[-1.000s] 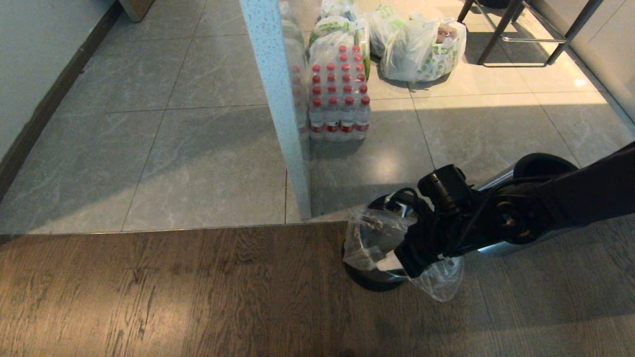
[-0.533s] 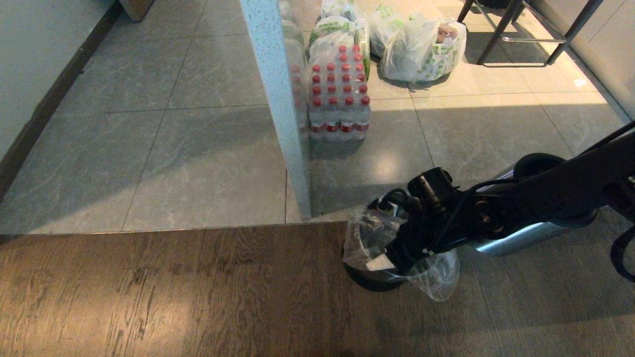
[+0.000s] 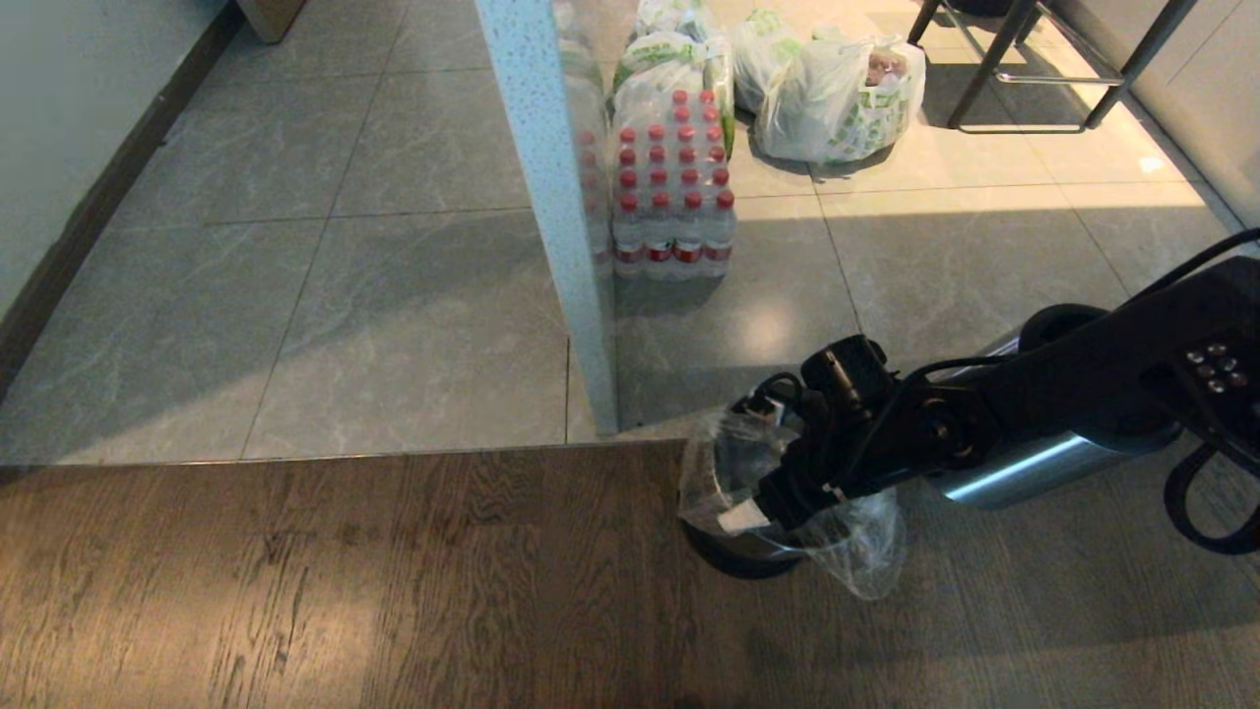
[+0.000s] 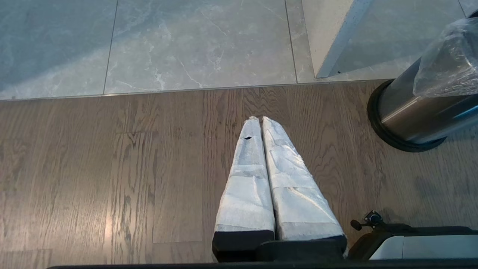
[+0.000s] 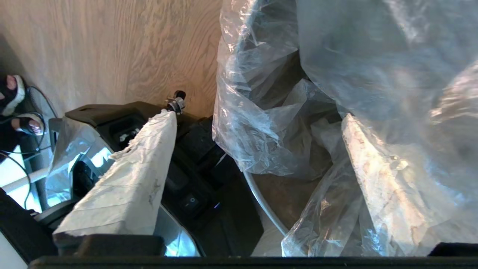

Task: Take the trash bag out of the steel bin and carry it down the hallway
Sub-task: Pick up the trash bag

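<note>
Right gripper (image 5: pixel 257 123) is at the mouth of the steel bin (image 3: pixel 1024 463), fingers (image 5: pixel 123 190) spread wide apart: one outside the rim, the other down among the folds of the trash bag (image 3: pixel 738 473), nothing clamped. The clear bag still lines the bin, its edge draped over the rim, with crumpled plastic inside. Left gripper (image 4: pixel 261 119) hangs over the wood floor (image 3: pixel 325 581) near the bin, fingers pressed together, empty; beyond on the tiles stand a pack of red-capped bottles (image 3: pixel 674 192) and white grocery bags (image 3: pixel 837 94).

Right arm reaches in from the right, wrist bent downward. Right claw (image 5: pixel 257 123) spread wide, white-wrapped fingers (image 5: pixel 123 186) far apart. Left claw (image 4: pixel 261 123) hangs low, wrapped fingers (image 4: pixel 248 179) pressed together, empty.
</note>
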